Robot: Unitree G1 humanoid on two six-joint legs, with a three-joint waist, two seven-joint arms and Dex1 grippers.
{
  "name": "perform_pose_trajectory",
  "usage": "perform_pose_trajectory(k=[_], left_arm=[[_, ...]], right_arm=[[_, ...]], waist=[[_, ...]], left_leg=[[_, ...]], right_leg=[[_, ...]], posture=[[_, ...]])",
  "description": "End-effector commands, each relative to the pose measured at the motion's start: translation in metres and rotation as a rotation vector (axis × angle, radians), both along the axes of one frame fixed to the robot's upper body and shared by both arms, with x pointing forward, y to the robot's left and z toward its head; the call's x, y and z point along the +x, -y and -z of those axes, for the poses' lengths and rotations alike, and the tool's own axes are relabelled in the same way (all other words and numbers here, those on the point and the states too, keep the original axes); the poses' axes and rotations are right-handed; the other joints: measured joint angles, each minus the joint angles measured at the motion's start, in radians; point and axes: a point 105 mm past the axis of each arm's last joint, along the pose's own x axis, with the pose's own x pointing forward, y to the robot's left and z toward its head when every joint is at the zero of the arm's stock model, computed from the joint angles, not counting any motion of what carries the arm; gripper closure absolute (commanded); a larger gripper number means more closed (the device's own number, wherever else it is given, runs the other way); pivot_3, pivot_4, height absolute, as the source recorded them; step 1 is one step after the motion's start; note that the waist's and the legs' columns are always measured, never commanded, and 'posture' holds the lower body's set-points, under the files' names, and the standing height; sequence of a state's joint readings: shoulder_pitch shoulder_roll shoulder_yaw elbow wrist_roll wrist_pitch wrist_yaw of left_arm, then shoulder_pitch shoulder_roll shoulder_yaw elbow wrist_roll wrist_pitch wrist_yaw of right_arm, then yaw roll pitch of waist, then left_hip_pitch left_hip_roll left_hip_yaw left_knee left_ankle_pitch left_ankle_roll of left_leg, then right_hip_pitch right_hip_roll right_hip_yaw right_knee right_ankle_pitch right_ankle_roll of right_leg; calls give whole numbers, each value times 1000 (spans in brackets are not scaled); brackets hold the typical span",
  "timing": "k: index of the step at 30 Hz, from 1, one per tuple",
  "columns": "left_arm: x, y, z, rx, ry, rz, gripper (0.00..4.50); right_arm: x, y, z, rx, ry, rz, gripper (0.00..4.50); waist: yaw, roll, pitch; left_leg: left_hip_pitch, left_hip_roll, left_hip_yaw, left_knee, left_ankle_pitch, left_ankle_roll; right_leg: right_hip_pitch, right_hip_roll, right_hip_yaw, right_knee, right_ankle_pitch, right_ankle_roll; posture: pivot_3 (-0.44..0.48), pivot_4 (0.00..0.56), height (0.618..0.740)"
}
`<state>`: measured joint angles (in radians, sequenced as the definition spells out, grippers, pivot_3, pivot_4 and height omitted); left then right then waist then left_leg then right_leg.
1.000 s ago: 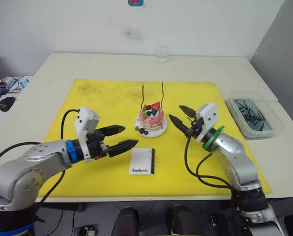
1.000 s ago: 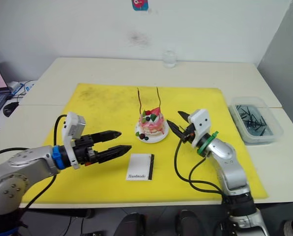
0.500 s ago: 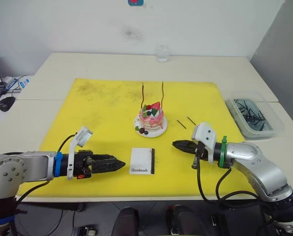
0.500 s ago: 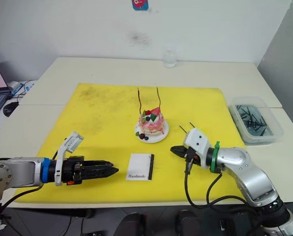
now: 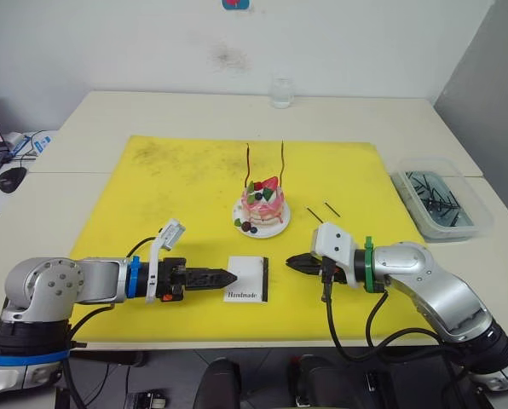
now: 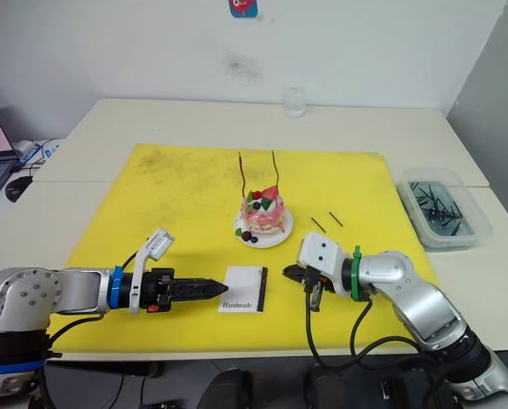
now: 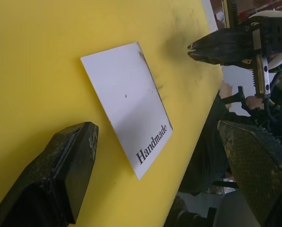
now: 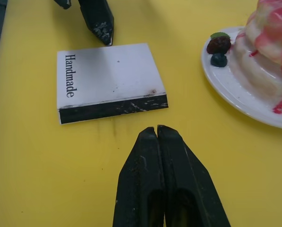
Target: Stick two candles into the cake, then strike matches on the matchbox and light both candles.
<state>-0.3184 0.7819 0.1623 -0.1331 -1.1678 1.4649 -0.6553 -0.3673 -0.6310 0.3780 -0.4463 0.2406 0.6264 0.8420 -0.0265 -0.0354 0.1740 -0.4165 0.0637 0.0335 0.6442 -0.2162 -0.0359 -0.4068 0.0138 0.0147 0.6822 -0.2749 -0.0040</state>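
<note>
Both claws moved inward, flanking matchbox [image 5: 247, 278]: left claw [image 5: 224, 276] open, right claw [image 8: 156, 133] closed, empty.

Arms: my two arms wear smooth silver-grey metal shells with rounded joints.
Left wrist: blue ring, with a white camera block clipped on top.
Right wrist: green ring, behind a boxy white camera housing.
Cables: black leads loop loosely beneath each forearm.
Left gripper [image 5: 228, 276]: black tapered fingers with a fine textured surface.
Right gripper [image 5: 290, 262]: matching black fingers, dark at the tips.
</note>
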Motion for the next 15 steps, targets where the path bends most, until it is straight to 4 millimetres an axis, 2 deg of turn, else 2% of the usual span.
perform_pose_trajectory(k=[1,7,10,15], left_arm=[[-1,5,2,2,-11,16,0],[0,11,8,-8,-33,23,0],[-2,16,13,-16,-48,34,0],[-2,16,19,0,-62,26,0]], right_arm=[[1,-3,-4,-11,33,-15,4460],[1,-5,5,-40,12,-20,4460],[2,-7,18,-99,-1,-30,4460],[8,-15,25,-104,-13,-20,4460]], waist=[[0,0,0],[1,0,0],[2,0,0],[4,-1,-1]], left_leg=[[0,0,0,0,0,0],[0,0,0,0,0,0],[0,0,0,1,0,0],[1,-1,0,1,0,0]], right_leg=[[0,0,0,0,0,0],[0,0,0,0,0,0],[1,-1,0,0,0,0],[1,-2,0,0,0,0]], posture=[[0,150,729],[0,150,729],[0,150,729],[0,150,729]])
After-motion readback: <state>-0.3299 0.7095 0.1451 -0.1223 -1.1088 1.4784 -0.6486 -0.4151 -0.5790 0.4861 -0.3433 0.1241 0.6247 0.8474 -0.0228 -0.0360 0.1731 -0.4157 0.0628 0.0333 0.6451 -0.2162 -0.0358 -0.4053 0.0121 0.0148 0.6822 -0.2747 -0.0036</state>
